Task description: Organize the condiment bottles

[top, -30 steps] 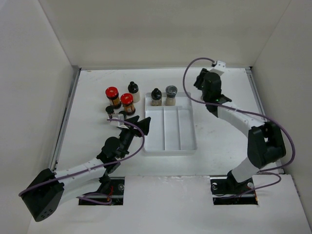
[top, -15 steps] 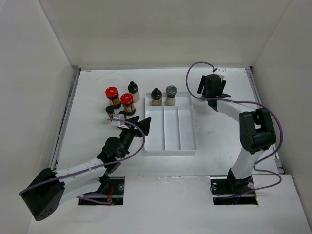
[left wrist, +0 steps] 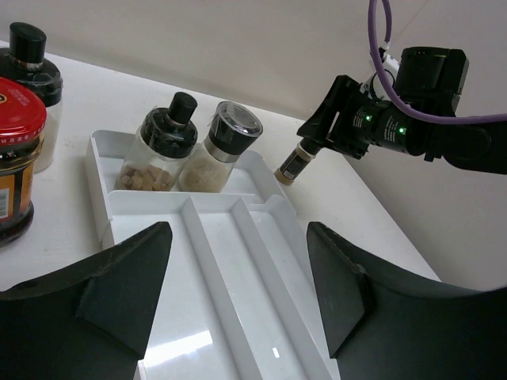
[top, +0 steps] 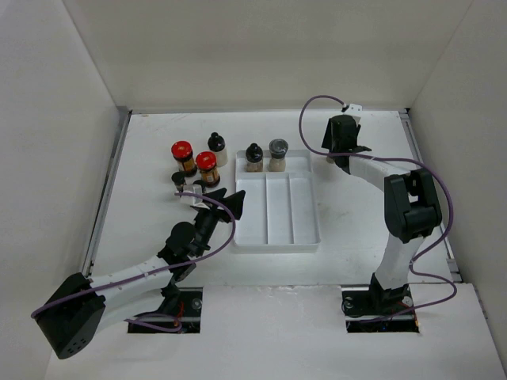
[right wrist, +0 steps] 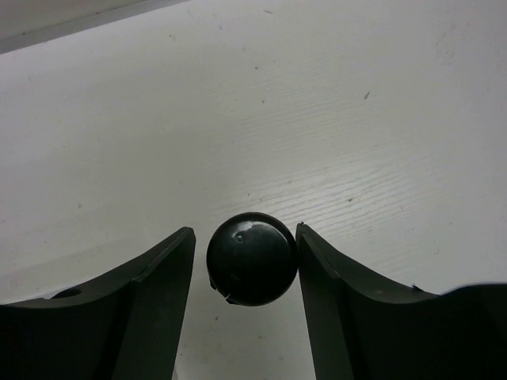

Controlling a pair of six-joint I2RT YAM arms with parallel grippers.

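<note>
My right gripper hangs over the back right of the table, its fingers closing round the black cap of a small spice jar, which tilts under it just right of the tray. My left gripper is open and empty over the white three-compartment tray. A black-capped jar and a grey-lidded jar stand in the tray's far end. Two red-capped amber jars, a black-capped pale jar and a small black-capped jar stand left of the tray.
White walls enclose the table on three sides. The tray's three long compartments lie under my left gripper. The right arm's purple cable loops above the back of the table.
My right arm has swung its elbow toward the right and back, and its gripper has moved lower. The left arm and the standing jars have not moved.
</note>
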